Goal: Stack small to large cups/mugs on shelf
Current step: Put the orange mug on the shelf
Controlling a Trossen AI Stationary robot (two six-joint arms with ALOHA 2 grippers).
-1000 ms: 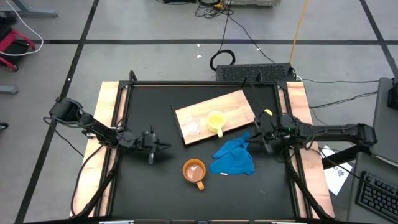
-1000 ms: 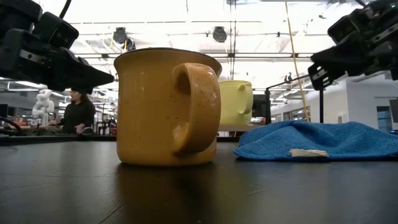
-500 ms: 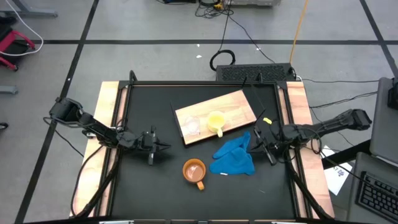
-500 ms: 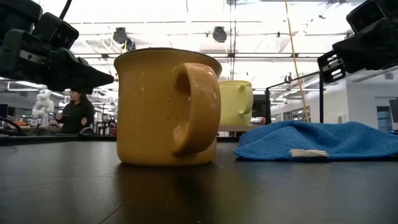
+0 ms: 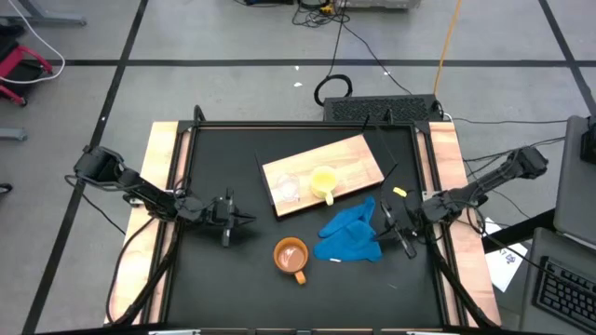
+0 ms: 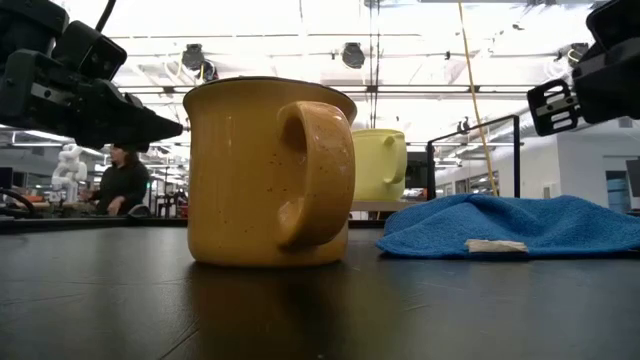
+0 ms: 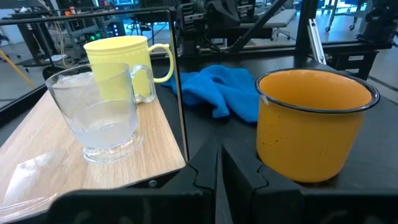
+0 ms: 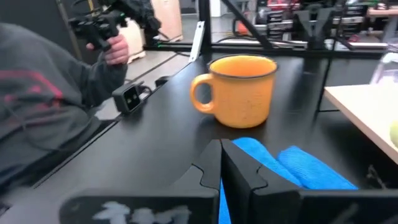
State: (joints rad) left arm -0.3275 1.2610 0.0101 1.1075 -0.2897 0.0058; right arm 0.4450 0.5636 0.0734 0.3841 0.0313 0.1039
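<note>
Nearest the counter's front edge we see the orange mug (image 5: 291, 256) standing upright on the black counter (image 5: 223, 167), handle toward the front. Just beside it, toward the right edge, lies the blue cloth (image 5: 349, 234), apart from the mug. Our right hand (image 5: 395, 226) hangs at the cloth's right end near the counter's right edge, fingers closed together and holding nothing. Our left hand (image 5: 244, 220) waits toward the left edge, well apart from the mug, its fingers likewise pressed together and empty. Farther back, the wooden shelf (image 5: 354, 158) lies at a slant mid-counter. On it the yellow mug (image 5: 323, 181) stands upright, and the clear glass cup (image 5: 288, 188) stands just beside it, toward the shelf's left end.
</note>
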